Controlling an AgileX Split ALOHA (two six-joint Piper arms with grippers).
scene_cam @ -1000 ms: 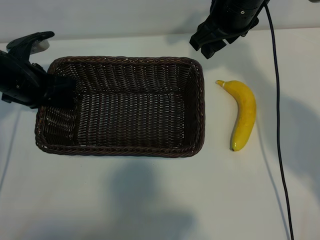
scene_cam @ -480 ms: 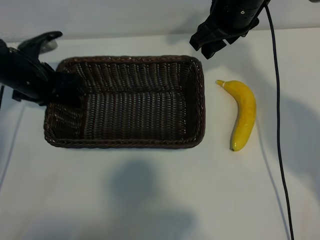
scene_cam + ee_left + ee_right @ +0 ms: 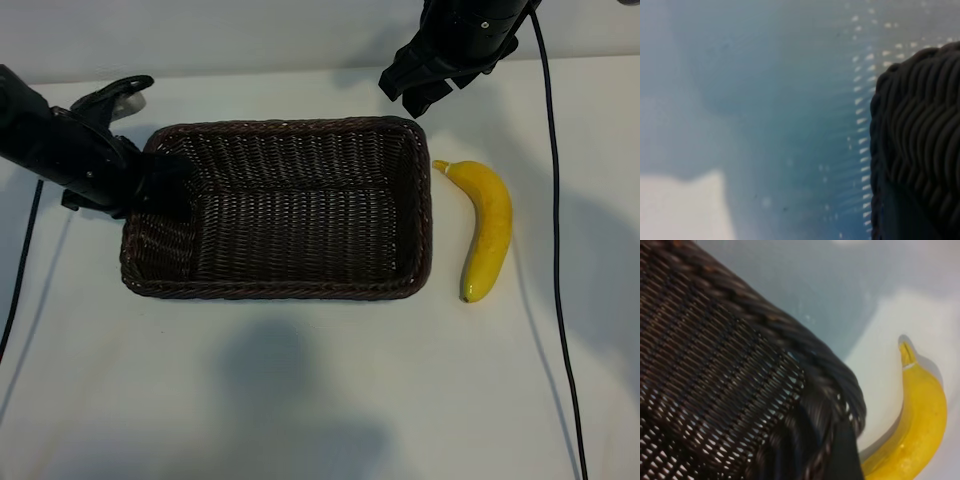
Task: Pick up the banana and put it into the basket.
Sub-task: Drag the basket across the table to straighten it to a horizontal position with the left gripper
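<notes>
My left tool (image 3: 158,186) is clenched on the short end wall of the basket (image 3: 290,292), apparently over the rim, though my wrist view is too close to be sure. I should keep that hold steady and low so the basket doesn't tip. The banana (image 3: 487,232) lies on the worktop (image 3: 300,400) just beside the opposite wall. My right tool (image 3: 425,88) hangs released above the far corner. The worktop is plain white.

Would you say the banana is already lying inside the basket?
No, the banana lies on the table just outside the basket's right-hand rim.
</notes>
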